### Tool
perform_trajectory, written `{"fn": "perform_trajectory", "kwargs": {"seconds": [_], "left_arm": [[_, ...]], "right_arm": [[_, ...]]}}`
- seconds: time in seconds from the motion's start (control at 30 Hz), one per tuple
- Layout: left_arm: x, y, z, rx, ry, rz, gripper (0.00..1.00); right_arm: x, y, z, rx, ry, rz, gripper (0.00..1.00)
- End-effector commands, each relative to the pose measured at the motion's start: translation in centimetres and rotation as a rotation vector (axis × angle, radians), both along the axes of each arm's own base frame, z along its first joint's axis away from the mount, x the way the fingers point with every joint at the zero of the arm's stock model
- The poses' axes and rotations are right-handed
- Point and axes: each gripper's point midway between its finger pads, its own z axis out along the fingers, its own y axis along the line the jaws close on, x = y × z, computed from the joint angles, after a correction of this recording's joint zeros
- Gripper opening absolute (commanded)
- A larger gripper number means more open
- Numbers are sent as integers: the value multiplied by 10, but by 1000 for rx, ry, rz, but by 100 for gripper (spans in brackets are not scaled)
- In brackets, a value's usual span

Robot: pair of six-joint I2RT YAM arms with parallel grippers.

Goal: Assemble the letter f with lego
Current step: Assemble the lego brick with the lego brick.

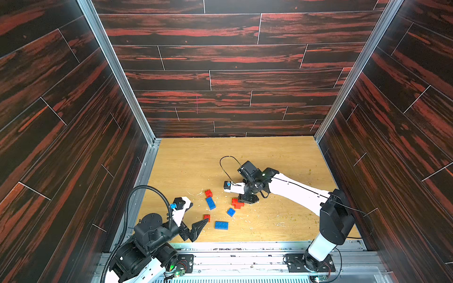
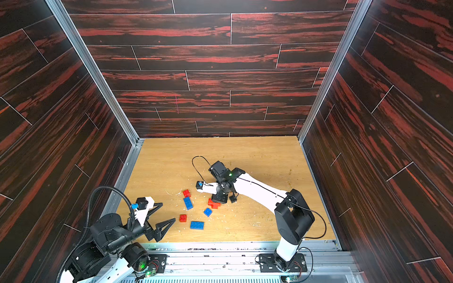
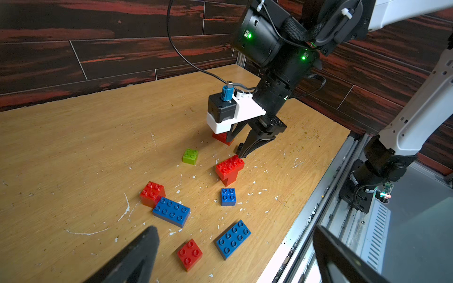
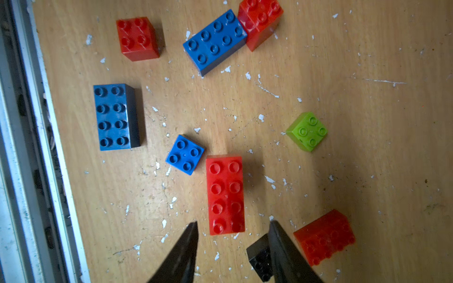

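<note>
The right gripper (image 4: 232, 223) hangs low over the middle of the tabletop (image 1: 269, 159). Its jaws are narrowly parted and straddle one end of a long red brick (image 4: 225, 194). A sliver of wood shows on either side of the brick, so they clamp nothing. The brick sits studs-up across a lower red brick (image 3: 230, 180), and the pair reads as a squat T in the left wrist view. A small black brick (image 4: 259, 259) shows partly behind one of the fingers (image 4: 282, 247) (whether they actually touch I cannot tell). Just past it, a red oblong (image 4: 324, 237) looks to be lying with its studs facing up.

The rest of the lego lies loose and studs-up among white flecks:
- A lime green square (image 4: 307, 131) sits on its own.
- A small blue square (image 4: 185, 154) is just beside the long red brick.
- A near blue oblong (image 4: 115, 117) lies closest to the metal rail (image 4: 24, 147).
- A lone red square (image 4: 137, 38) sits apart from the others.
- A far blue oblong (image 4: 214, 40) has an end red square (image 4: 259, 22) touching its short side.

The left gripper (image 2: 168, 211) hovers over the front left of the tabletop, its jaws spread wide and empty. In both top views one fingertip is close to the lone red square.
</note>
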Motion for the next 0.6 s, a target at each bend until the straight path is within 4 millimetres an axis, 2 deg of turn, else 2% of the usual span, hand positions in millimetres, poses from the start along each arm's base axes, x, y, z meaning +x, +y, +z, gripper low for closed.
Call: {"fn": "perform_trajectory", "kwargs": {"seconds": [0.0, 0.33, 0.57], "left_arm": [[1, 0, -3, 2, 6, 3, 100], [2, -1, -5, 5, 11, 0, 100], [1, -2, -5, 5, 14, -2, 100]], "right_arm": [[-3, -5, -1, -3, -12, -33, 49], [14, -24, -2, 50, -38, -267, 49], [41, -53, 3, 92, -12, -457, 49]]}}
